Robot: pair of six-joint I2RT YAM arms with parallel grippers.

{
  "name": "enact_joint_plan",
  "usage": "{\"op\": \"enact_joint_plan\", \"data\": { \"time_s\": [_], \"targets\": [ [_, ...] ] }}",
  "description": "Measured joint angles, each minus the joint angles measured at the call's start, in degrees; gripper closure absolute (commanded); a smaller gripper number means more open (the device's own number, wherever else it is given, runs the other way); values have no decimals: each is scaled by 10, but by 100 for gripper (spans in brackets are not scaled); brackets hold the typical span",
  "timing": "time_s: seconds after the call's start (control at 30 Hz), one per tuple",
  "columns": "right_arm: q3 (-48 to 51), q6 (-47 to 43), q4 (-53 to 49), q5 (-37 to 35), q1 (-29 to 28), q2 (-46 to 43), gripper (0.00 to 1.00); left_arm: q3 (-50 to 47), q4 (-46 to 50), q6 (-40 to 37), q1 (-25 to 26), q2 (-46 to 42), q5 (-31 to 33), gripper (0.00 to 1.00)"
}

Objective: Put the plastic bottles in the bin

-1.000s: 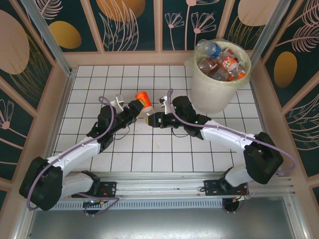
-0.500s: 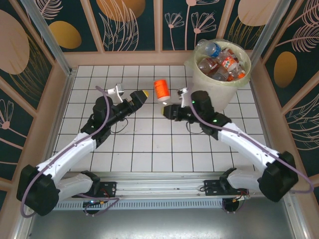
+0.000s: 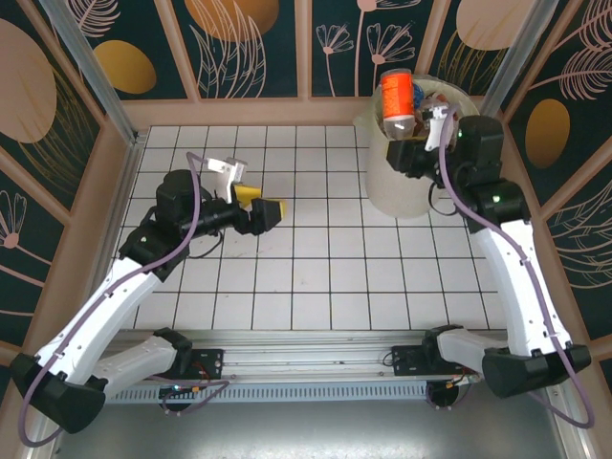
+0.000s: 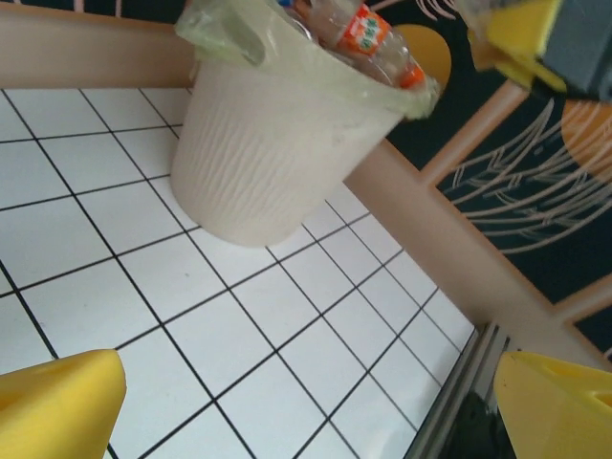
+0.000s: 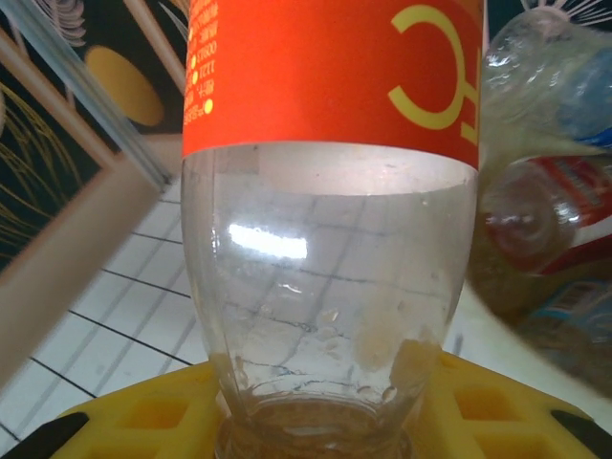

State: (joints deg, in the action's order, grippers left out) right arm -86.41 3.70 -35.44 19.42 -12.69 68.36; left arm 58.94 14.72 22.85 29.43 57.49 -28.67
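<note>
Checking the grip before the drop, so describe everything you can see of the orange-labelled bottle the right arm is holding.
The orange-labelled bottle is clear thin plastic. It looks empty and faintly scuffed, and has a wide orange label with yellow lettering. The right tool clamps its narrow neck end between yellow pads, so the body points away from the wrist. It hangs over the open top of the bin, near the rim, touching nothing else that I can see.

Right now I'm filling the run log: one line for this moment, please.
left fingers: open, empty, over table | right fingers: shut on orange-label bottle | bottle: held above bin rim | next: likely release
</note>
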Motion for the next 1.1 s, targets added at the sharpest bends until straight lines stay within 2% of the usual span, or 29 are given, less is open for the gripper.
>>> {"op": "enact_joint_plan", "data": {
  "time_s": [0.17,0.27,0.57,0.93,1.1],
  "targets": [
    [-115,-54,-88,-57,6,87,62,-44,5,-21,0,-14,-17,1],
    [-146,-71,-118,-102,12,123,62,-60,6,-25,0,-14,-18,1],
    [-155,-94,-155,-181,23,153,59,-78,0,-25,0,-14,-18,1],
    [-155,-94,-154,-203,26,193,57,-111,-24,-14,0,-22,-18,1],
    [-165,-89,-154,-209,26,217,48,-120,-31,-9,0,-24,-18,1]
  ]
}}
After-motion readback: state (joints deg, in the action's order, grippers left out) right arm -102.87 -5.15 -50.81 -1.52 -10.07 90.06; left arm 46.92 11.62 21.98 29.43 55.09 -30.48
